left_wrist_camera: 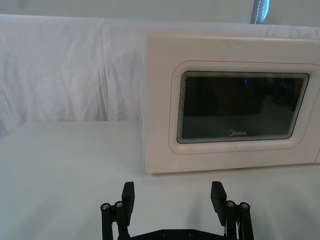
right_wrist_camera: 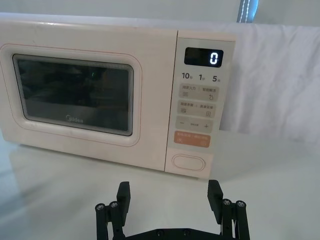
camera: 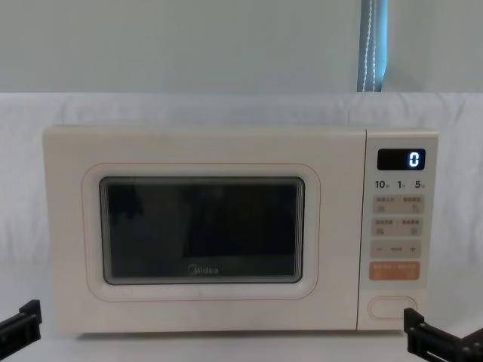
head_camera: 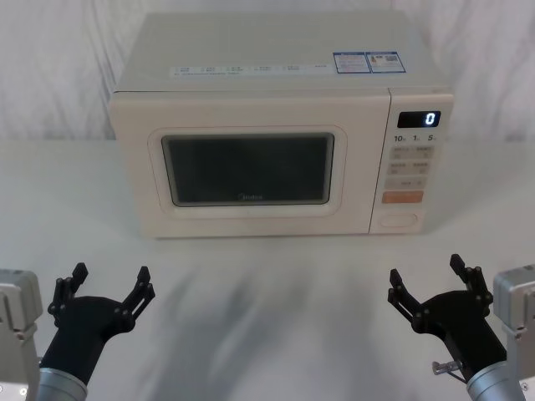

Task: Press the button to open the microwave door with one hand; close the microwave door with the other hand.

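**Microwave shut, both grippers wide apart**

Head view: the microwave [head_camera: 280,125] stands on the white desk [head_camera: 267,292], its door [head_camera: 249,167] closed; left gripper [head_camera: 109,288] and right gripper [head_camera: 428,284] hover near, fingers spread wide, empty. Right wrist view: the button [right_wrist_camera: 189,162] sits lowest on the panel, beneath an orange key [right_wrist_camera: 192,140]. Chest view: display [camera: 401,159] reads "0".

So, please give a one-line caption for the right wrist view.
Open right tool facing the closed microwave door, with the button ahead, untouched.
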